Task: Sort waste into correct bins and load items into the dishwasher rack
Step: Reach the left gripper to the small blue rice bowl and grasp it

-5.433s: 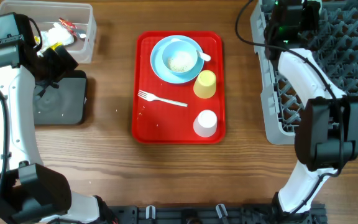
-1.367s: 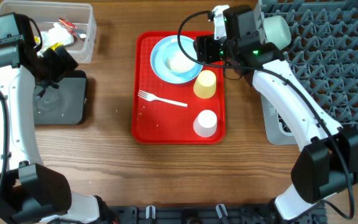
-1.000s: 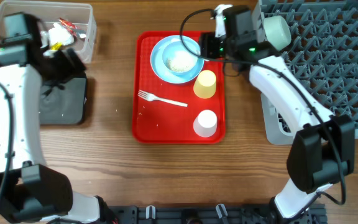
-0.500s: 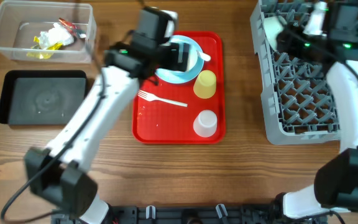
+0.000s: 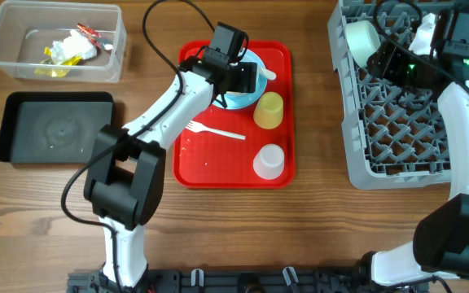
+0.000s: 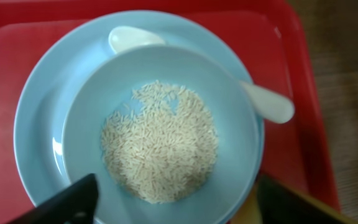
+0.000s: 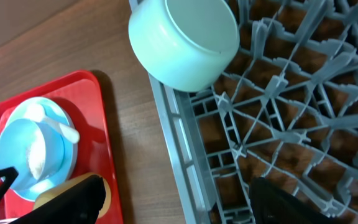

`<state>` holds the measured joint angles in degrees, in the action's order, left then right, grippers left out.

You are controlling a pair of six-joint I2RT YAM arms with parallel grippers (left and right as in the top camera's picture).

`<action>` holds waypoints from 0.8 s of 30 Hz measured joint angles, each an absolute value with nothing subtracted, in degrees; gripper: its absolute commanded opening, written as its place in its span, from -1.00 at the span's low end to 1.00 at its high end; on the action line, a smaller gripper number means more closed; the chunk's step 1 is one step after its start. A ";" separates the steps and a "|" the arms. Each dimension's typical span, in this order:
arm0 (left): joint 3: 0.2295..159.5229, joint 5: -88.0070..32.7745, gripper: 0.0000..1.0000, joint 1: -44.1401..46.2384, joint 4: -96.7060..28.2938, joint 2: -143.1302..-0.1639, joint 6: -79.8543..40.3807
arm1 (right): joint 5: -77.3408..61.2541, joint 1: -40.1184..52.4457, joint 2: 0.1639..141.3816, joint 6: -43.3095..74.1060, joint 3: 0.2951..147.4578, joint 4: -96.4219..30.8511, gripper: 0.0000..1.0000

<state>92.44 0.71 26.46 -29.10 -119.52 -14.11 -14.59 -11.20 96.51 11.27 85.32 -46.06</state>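
Left gripper [image 6: 180,202], wide open and empty above the bowl [image 6: 92,93] of rice [image 6: 160,149] on the plate [image 6: 36,124], should pinch the rim clear of the spoon [image 6: 267,103] and lift level; right gripper [image 7: 166,199] hangs open, empty, over the rack [image 7: 278,124].

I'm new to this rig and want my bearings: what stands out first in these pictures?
The large flat red tray at mid-table draws the eye: at its far end a light-blue round bowl of loose white rice-like grains sits on a light-blue round plate, the left end effector open above it. To the right, a second pale-blue bowl lies tilted in a corner of the big grey plastic dishwasher rack.
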 measured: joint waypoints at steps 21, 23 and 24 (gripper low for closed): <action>92.49 2.13 0.00 24.34 -26.68 -121.51 -18.92 | -14.57 -11.20 96.51 10.59 85.32 -47.18 0.58; 92.49 2.13 0.02 25.45 -25.63 -121.51 -18.31 | -14.57 -11.20 96.51 10.22 85.34 -47.18 0.58; 92.49 2.13 0.04 26.20 -25.10 -121.51 -17.82 | -14.57 -11.20 96.51 10.20 85.32 -47.18 0.58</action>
